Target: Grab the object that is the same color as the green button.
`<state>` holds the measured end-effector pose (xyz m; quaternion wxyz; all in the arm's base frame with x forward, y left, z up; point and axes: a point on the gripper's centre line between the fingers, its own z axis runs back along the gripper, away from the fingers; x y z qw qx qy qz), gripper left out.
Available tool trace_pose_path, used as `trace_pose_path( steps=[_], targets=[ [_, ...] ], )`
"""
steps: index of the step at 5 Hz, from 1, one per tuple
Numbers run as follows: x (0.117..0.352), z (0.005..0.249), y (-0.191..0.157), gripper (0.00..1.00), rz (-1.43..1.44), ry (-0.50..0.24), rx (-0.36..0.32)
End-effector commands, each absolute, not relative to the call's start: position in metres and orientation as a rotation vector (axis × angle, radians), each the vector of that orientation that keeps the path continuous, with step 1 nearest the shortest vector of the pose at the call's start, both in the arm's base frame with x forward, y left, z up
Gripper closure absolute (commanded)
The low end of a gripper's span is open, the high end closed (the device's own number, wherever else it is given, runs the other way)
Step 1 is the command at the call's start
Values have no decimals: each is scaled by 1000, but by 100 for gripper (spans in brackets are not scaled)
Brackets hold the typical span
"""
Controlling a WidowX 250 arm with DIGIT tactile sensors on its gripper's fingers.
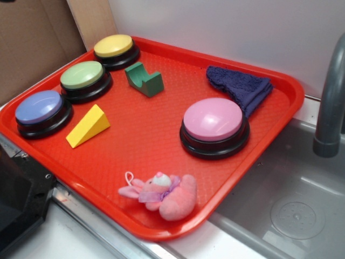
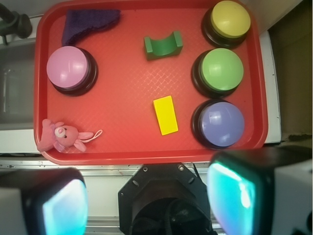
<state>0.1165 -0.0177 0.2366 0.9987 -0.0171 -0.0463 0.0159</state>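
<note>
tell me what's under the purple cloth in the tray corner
The red tray and the pink button show around the purple cloth. The cloth lies bunched and folded, so whatever sits beneath it is covered; neither view shows anything poking out from under it.

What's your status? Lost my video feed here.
Gripper open, high above the tray, holding nothing. Green block untouched beside green button. Nothing in the way.

A dark green block, yellow wedge, purple cloth and pink plush rabbit lie on an orange-red, diamond-textured tray. The black-based buttons are pale green, yellow, blue and pink.
</note>
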Motion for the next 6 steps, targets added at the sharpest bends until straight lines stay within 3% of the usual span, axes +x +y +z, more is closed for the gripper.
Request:
trace_pose_path(
  steps=[1,2,4,5,6],
  targets=[
    [117,237,-18,0,32,-93,-34],
    [136,221,-26,0,219,-123,-44],
    [188,182,-27,0,720,-217,-151],
    [235,142,-15,0,969,-274,-177],
    [262,113,-6,0,1211,-310,-104]
  ],
)
